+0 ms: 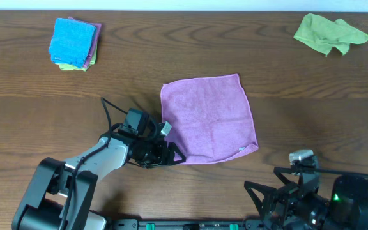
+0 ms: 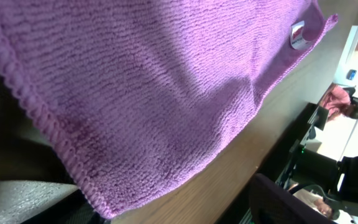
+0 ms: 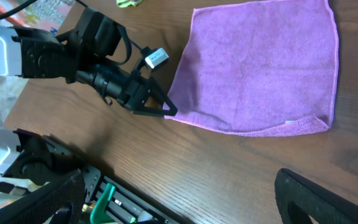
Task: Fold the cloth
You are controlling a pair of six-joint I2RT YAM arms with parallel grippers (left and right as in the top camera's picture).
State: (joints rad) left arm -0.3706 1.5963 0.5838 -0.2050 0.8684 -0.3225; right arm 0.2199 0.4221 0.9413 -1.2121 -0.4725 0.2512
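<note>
Near the counter's (image 1: 171, 51) front edge, the left gripper (image 1: 176, 156) has its jaws closing on the near-left corner of the purple cloth (image 1: 208, 119). Rest of the cloth lies flat, mid-counter. Right gripper (image 1: 260, 177) sits apart at front right, jaws wide, holding nothing. Crumpled green cloth (image 1: 329, 33) far right. Stack of folded cloths (image 1: 74, 43), blue on top, far left.

Overhead looks down — low wrists share cloth (image 1: 208, 119).
</note>
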